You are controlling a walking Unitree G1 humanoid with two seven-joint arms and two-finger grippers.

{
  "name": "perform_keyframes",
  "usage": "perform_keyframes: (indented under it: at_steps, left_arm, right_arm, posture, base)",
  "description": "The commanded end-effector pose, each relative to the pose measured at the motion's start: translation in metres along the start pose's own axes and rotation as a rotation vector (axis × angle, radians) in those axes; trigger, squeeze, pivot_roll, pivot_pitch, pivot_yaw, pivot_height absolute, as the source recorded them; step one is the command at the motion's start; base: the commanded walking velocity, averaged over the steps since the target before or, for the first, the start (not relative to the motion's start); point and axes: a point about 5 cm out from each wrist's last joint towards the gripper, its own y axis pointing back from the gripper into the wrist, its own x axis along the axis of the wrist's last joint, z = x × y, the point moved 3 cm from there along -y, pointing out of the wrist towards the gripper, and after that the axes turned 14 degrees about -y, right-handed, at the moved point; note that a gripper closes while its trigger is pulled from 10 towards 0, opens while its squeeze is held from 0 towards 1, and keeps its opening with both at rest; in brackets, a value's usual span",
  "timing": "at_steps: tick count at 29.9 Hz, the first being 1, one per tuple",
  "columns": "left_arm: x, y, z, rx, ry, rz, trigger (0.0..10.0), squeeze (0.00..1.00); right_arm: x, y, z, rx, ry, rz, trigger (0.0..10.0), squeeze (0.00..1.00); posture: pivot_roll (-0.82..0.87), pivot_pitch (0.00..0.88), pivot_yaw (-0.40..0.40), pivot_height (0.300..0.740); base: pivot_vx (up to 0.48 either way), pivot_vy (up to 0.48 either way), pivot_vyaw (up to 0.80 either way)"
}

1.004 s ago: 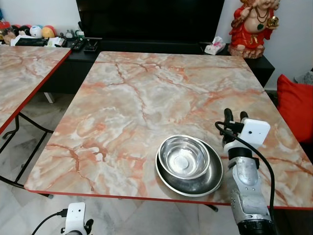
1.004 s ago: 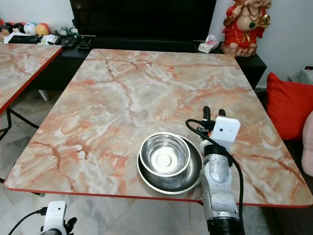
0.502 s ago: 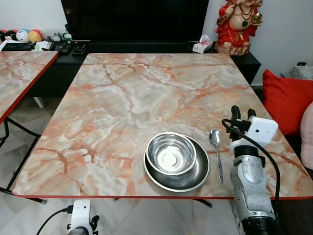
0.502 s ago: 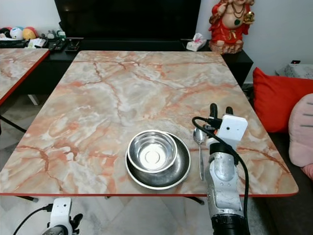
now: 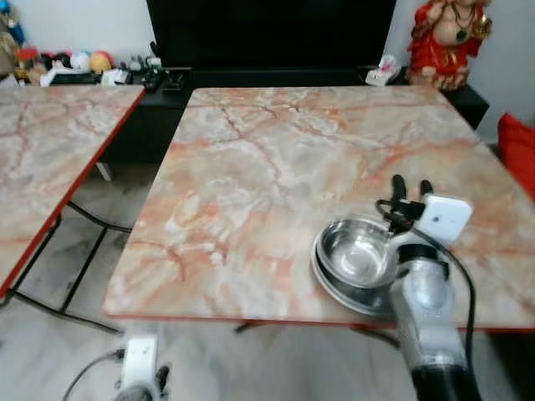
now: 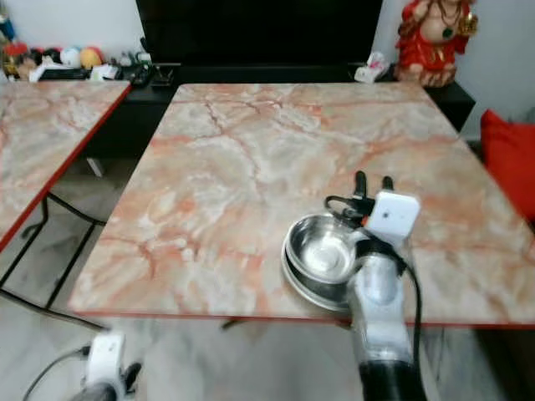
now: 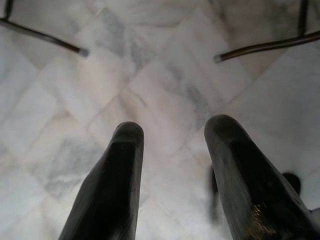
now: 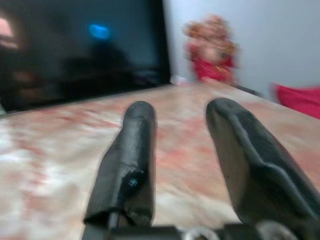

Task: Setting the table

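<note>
1. The steel bowl (image 5: 358, 255) sits nested in a steel plate (image 5: 338, 286) near the front edge of the marble table (image 5: 276, 167), just left of the right gripper (image 5: 407, 185) and below its fingertips.
2. Since half a second ago the camera has swung; a spoon seen then between the plate and the right arm is now hidden behind that arm or lost to blur, so its place cannot be confirmed.
3. The right gripper is held above the table beside the bowl, fingers (image 8: 132, 150) moderately apart, nothing held. Judged: placing is done here and the arm is free for the next item.
4. The left gripper (image 7: 172, 165) hangs idle low at the robot's left, fingers apart and empty, over the tiled floor (image 7: 165, 75).
5. A second marble table (image 5: 50, 150) stands well to the left of both grippers.
6. Beyond the right gripper: a black TV (image 5: 267, 33), a red figurine (image 5: 447, 42), a tissue pack (image 5: 384, 71).
7. A red cushion (image 5: 518, 150) lies to the right. The right forearm itself blocks sight of the place setting's right side.
</note>
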Motion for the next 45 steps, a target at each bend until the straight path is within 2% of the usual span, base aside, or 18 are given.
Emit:
perform_keyframes:
  at_steps: [1, 23, 45]
  left_arm:
    - [0.001, 0.000, -0.009, 0.024, -0.005, 0.001, 10.0, 0.00]
    - [-0.003, 0.001, -0.010, 0.033, 0.005, -0.007, 10.0, 0.00]
    - [-0.008, 0.002, -0.013, 0.035, 0.008, -0.023, 10.0, 0.00]
  right_arm:
    - [0.007, -0.003, -0.007, 0.018, -0.014, 0.033, 10.0, 0.00]
    - [0.007, -0.003, -0.015, 0.057, 0.010, 0.033, 10.0, 0.00]
    - [0.006, -0.002, -0.022, 0.085, 0.005, 0.034, 10.0, 0.00]
  posture:
    - [0.02, 0.000, -0.008, 0.740]
    - [0.03, 0.000, -0.011, 0.740]
    - [0.04, 0.000, -0.009, 0.740]
  base:
    - [0.000, 0.480, 0.00]
    - [0.000, 0.480, 0.00]
    - [0.000, 0.480, 0.23]
